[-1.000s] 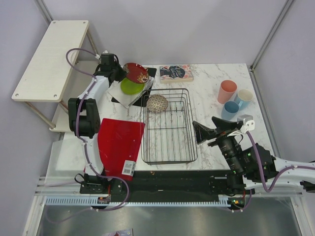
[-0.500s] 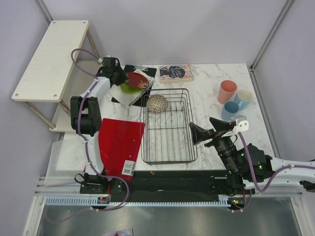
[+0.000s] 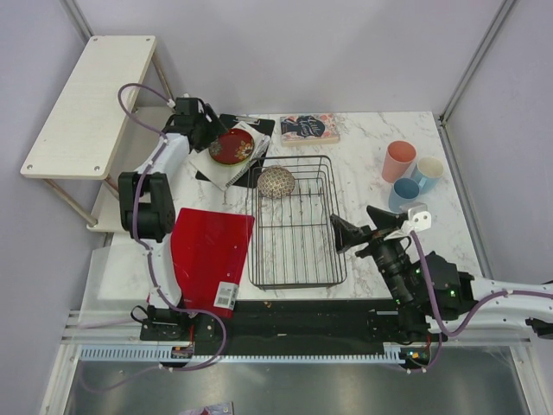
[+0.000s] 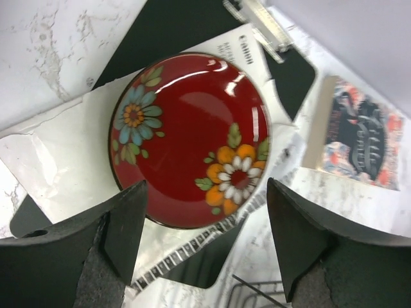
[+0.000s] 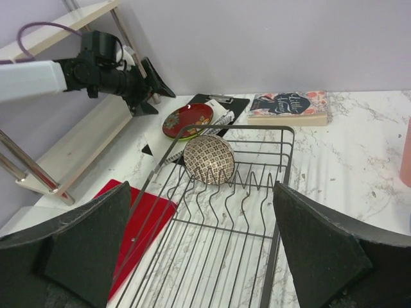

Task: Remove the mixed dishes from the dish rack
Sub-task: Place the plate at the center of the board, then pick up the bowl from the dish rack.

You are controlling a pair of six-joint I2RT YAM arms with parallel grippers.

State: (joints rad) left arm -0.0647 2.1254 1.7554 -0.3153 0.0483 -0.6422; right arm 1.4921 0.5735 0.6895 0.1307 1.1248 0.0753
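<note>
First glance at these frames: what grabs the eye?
The red floral plate lies face up on a green dish at the far left, with the open left gripper right over it. The speckled bowl is the only dish in the rack, at its far end. The pink cup and two blue ones stand at the far right.

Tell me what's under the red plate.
White papers on a black clipboard show around the red plate; a green dish lies directly beneath it.
</note>
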